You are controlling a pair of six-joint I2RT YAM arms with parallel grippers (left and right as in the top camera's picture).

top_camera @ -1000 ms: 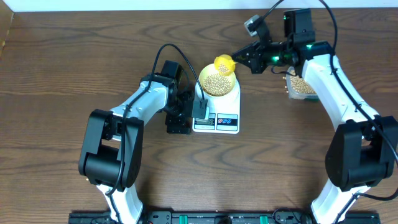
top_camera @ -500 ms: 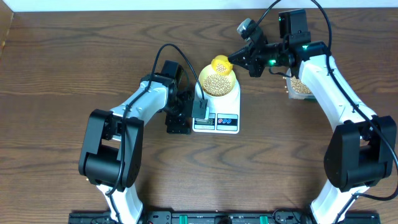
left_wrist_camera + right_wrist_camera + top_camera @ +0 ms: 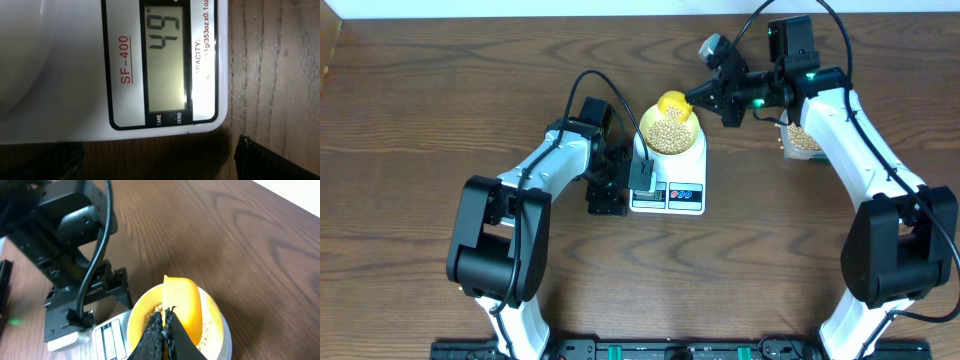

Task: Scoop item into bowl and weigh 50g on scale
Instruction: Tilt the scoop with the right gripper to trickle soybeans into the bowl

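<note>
The white scale (image 3: 668, 195) carries the pale yellow bowl (image 3: 643, 136), which holds many tan beans (image 3: 670, 135). My right gripper (image 3: 704, 98) is shut on the handle of a yellow scoop (image 3: 676, 103) tipped over the bowl's far rim. In the right wrist view the scoop (image 3: 184, 307) hangs over the bowl (image 3: 131, 322) and beans (image 3: 207, 330), with my right gripper (image 3: 165, 330) clamped on its handle. My left gripper (image 3: 625, 185) sits open at the scale's display end. In the left wrist view the scale (image 3: 65, 75) display reads 49, and my left gripper (image 3: 155, 162) is empty.
A clear plastic tub (image 3: 803, 140) holding more beans stands to the right of the scale, under the right arm. The table is brown wood, with its far edge at the top of the overhead view.
My right gripper has shifted slightly left with the scoop, bringing it further over the bowl's far rim. The left arm has not moved.
</note>
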